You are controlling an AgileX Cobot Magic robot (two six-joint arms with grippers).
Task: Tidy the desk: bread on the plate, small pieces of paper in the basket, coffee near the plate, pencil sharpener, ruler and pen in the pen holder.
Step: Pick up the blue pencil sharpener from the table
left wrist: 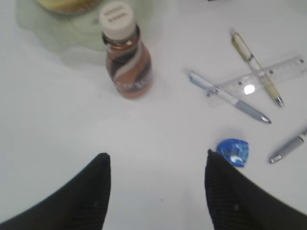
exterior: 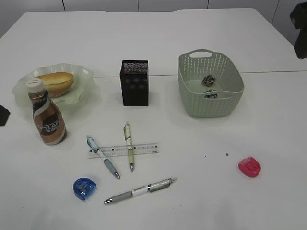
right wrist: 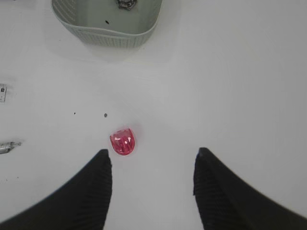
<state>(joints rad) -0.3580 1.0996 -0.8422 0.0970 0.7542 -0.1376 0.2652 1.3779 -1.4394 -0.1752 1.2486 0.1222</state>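
Red sharpener [exterior: 249, 166] alone, open tabletop around

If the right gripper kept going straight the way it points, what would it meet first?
Probably bare white table; the red plastic pencil sharpener sits left of its line, though depth is unclear.

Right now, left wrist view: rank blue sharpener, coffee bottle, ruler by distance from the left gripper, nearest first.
From the left gripper:
1. Blue sharpener, just off the right finger's tip.
2. Coffee bottle, ahead, slightly left.
3. Ruler, far right, under two pens.
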